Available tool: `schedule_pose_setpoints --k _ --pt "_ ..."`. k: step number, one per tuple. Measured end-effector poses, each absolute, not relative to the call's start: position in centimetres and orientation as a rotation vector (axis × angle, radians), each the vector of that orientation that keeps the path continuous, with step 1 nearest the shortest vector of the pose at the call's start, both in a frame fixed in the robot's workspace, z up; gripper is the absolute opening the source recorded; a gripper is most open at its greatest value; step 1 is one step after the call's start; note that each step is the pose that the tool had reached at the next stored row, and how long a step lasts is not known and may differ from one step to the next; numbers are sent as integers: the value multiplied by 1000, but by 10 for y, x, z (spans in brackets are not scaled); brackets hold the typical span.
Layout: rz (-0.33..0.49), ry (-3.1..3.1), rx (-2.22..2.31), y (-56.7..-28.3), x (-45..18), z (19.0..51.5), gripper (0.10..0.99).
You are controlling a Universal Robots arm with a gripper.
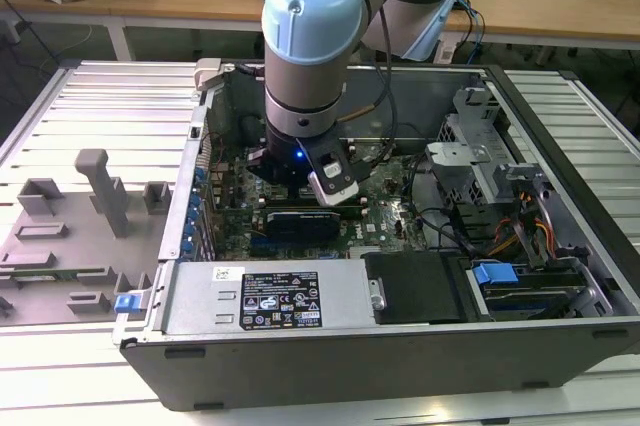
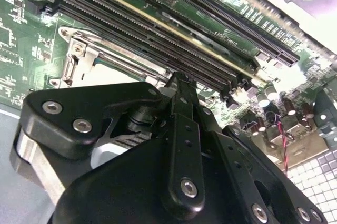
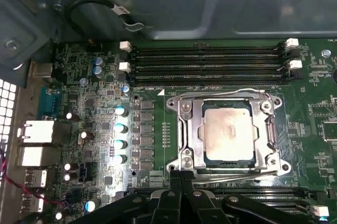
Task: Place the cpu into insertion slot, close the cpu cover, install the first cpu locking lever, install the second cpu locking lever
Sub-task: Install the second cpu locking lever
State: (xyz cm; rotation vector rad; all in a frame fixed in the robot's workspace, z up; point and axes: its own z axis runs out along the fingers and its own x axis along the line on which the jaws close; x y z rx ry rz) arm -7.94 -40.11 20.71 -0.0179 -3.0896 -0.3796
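Arm down inside the open computer case (image 1: 330, 346) on the worktop (image 1: 90, 116). Claw (image 3: 181, 174) hangs over the green board, fingers drawn together, nothing between them, tips at the edge of the insertion slot (image 3: 185, 129). Cpu (image 3: 228, 132) sits in the slot; cpu cover (image 3: 274, 129) lies shut around it.

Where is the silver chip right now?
In the first wrist view the chip sits in the square socket on the green board, framed by the metal cover, between the rows of long black slots.
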Motion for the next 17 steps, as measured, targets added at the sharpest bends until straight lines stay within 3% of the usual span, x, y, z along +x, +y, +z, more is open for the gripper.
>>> schedule_pose_setpoints --k 5,17 --pt "-416 -3085 -11 -403 -81 203 106" --pt "-418 -3084 1 -400 -84 198 106"
